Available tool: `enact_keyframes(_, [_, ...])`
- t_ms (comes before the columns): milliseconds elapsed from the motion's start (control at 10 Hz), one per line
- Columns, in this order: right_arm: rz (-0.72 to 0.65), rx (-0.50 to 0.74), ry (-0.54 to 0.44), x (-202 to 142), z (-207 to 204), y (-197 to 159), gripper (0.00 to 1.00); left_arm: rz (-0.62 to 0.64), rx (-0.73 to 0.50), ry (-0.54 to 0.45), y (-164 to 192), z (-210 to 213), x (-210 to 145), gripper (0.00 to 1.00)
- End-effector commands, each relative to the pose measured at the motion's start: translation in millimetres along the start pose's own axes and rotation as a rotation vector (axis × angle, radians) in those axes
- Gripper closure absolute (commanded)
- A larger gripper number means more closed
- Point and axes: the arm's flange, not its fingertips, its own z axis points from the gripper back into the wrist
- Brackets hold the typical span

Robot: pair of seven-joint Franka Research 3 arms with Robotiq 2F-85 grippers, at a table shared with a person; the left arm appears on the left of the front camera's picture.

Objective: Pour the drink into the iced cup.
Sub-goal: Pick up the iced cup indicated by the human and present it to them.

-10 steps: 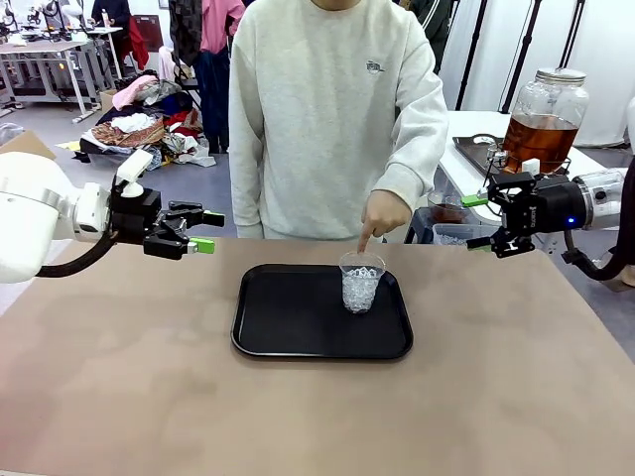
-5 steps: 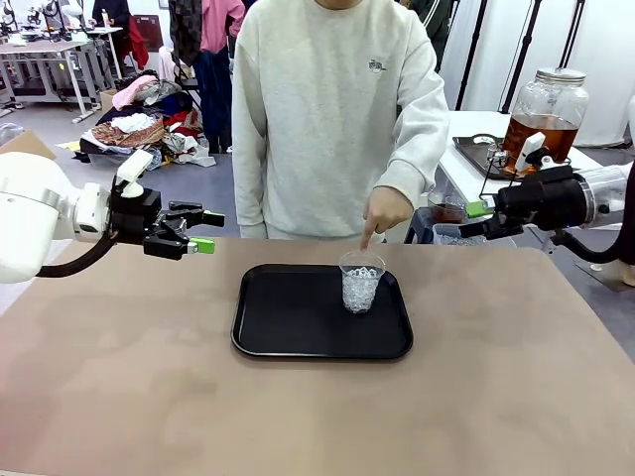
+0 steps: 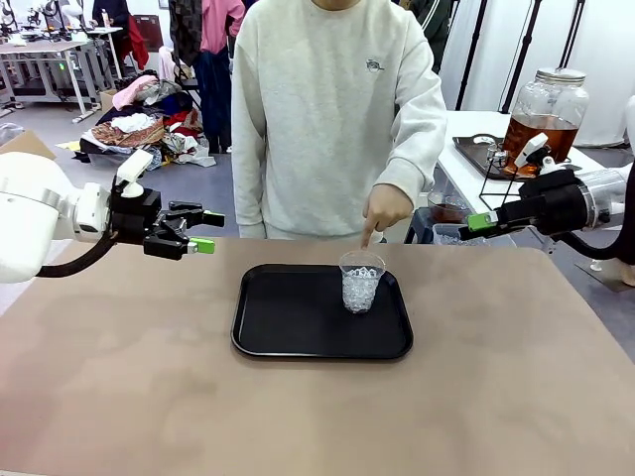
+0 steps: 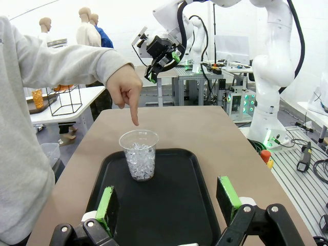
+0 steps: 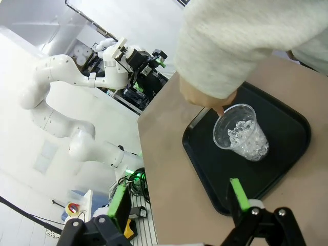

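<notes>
**On the tray, a finger over the iced cup: contact and spill are my worries**

On the black tray (image 3: 298, 342) at mid-counter stands the iced cup (image 3: 361, 282), upright, packed with ice, toward the tray's far right. The person's hand (image 3: 382, 210) hangs just above its rim, index finger pointing down at it. That is my first concern. If I bring either arm in now, it could strike that hand or knock over the thin clear cup.

The drink (image 3: 541, 139) I can make out is the amber liquid in a lidded glass jar on a side table beyond the right arm, well away from the cup. I see no pouring vessel on the counter (image 3: 149, 397). Whatever ends up carrying the drink, I expect a fast pour over ice to splash onto the tray.

The left end effector (image 3: 209, 231) hovers above the counter's left side, level and aimed at the tray. Its green pads stand wide apart with nothing between them. The right end effector (image 3: 479, 224) reaches in level over the far right edge, close to the person's elbow, equally spread and empty.
</notes>
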Motion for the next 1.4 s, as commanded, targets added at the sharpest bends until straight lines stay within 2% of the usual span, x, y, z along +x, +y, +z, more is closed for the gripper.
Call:
enact_keyframes(0, [0.0,0.004,-0.01,2,0,1,0.0,-0.002,-0.001,-0.001,-1,0,1,0.0])
enact_keyframes(200, [0.0,0.0,0.0,0,0,0,0.0,-0.002,-0.001,-0.001,-1,0,1,0.0])
enact_keyframes(400, [0.233,0.058,-0.054,-1,-11,-12,0.0,-0.002,-0.001,-0.001,-1,0,1,0.0])
enact_keyframes(600, [0.367,0.066,-0.082,-7,-19,-29,0.0,-0.002,-0.001,-0.001,-1,0,1,0.0])
enact_keyframes(700, [0.499,0.052,-0.096,-11,-26,-41,0.0,-0.002,-0.001,-0.001,-1,0,1,0.0])
enact_keyframes(800, [0.568,0.075,-0.088,-15,-32,-49,0.0,-0.002,-0.001,-0.001,-1,0,1,0.0])
enact_keyframes(1100, [0.699,0.065,-0.109,-25,-51,-70,0.0,-0.002,-0.001,-0.001,-1,0,1,0.0])
enact_keyframes(1300, [0.662,0.016,-0.084,-27,-52,-72,0.0,-0.002,-0.001,-0.001,-1,0,1,0.0])
